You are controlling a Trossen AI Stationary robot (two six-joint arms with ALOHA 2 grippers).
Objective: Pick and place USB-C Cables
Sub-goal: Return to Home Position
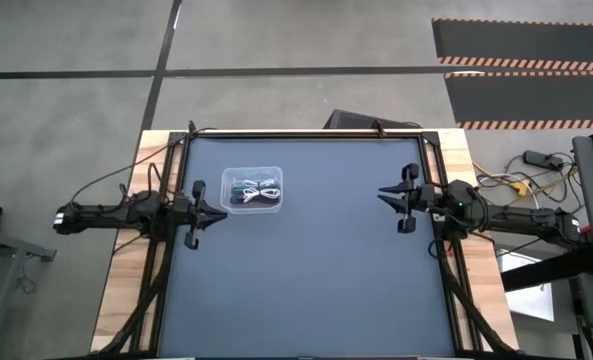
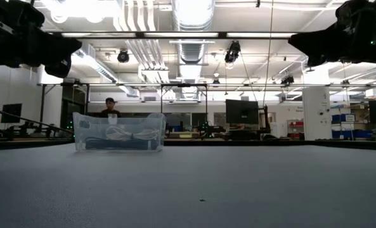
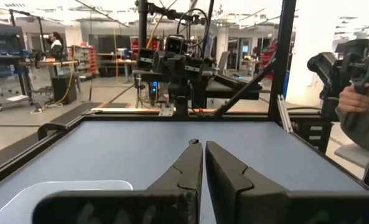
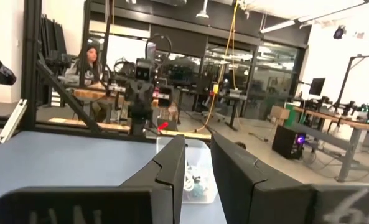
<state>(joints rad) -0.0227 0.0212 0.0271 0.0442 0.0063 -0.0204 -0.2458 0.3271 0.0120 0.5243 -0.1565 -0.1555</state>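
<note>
"Cables [image 1: 254,190]: any left out on the table [image 1: 316,290]?"

"None that I can see. From above, the bundles lie in the box [image 1: 228,172] at the table's far left, and the rest of the mat is bare. I judge the placing done, with only parking the arms left."

"All four in there?"

"Can't count them. The high view shows white loops over something dark. The low view shows white coils through the clear wall [image 2: 80,136]."

"And the arms?"

"The left gripper [image 1: 219,212] sits just beside the box and holds nothing. Its wrist view shows the fingers [image 3: 187,165] drawn together with only a slit between. The right gripper [image 1: 384,194] waits well apart, across the table. Its own wrist view shows its fingers [image 4: 172,168] slightly parted and empty, with the box seen between them."
</note>
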